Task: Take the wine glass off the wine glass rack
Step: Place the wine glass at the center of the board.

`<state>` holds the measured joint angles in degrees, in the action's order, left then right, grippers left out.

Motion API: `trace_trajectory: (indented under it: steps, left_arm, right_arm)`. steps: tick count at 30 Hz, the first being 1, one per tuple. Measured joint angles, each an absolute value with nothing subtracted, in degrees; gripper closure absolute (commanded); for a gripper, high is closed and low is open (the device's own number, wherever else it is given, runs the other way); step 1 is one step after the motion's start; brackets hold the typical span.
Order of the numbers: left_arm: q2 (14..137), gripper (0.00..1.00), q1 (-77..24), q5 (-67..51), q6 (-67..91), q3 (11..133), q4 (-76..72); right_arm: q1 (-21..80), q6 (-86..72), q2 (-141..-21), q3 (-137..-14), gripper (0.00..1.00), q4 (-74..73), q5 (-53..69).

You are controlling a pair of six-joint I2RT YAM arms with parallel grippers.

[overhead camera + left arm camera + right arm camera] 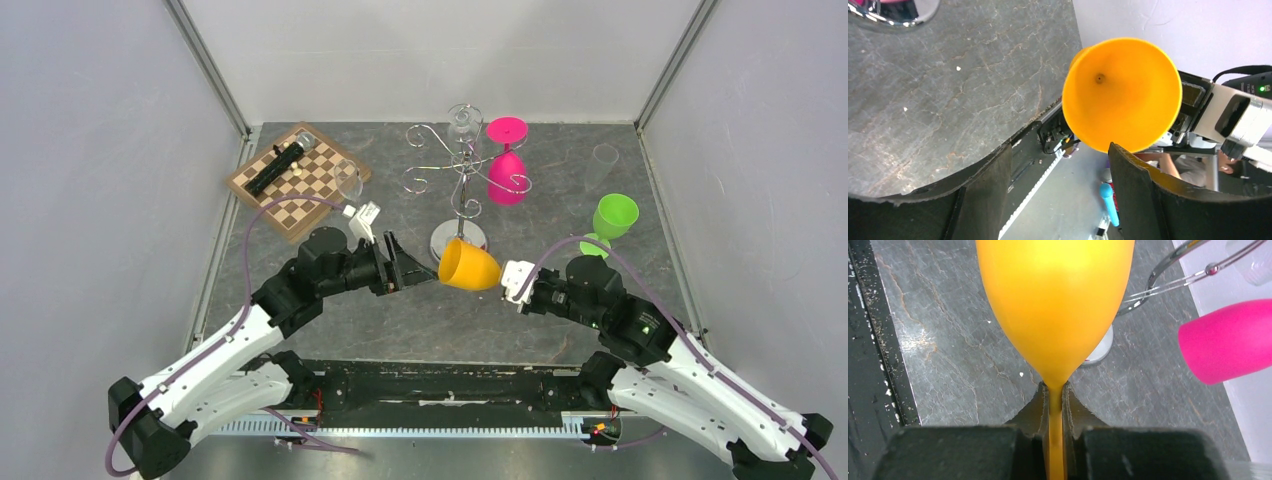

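So, quick status from my end. The orange plastic wine glass is off the chrome wire wine glass rack and in the air, just in front of the rack's round base and above the grey stone-look table. It lies on its side, with the bowl's mouth towards the left arm.

The right gripper has it by the stem. The wrist view shows both fingers pinched tight on that thin orange stem, bowl sticking straight out ahead. The left gripper is spread wide with nothing in it, parked right at the rim of the bowl. I honestly can't tell if a fingertip is touching the rim or just beside it.

A pink wine glass hangs upside down on the rack, and a green wine glass stands on the table off to the right, well away from all this.

My read: the lift-off itself is done, and I'm at the handover or set-down bit. Next I'd either close the left jaws around the bowl before the right lets go, or tip the glass upright and set it down somewhere bare. Either way, go gently, since that smooth bowl looks slippery.
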<state>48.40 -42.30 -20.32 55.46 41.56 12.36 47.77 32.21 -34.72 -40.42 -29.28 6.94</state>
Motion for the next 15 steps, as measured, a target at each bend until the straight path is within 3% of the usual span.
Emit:
trace_trajectory:
  steps: [15]
  left_arm:
    - [49.93,0.3,-39.44,-26.52,65.17,36.14,3.64]
  right_arm:
    - [47.77,37.67,-36.67,-40.73,1.0,-29.28,13.1]
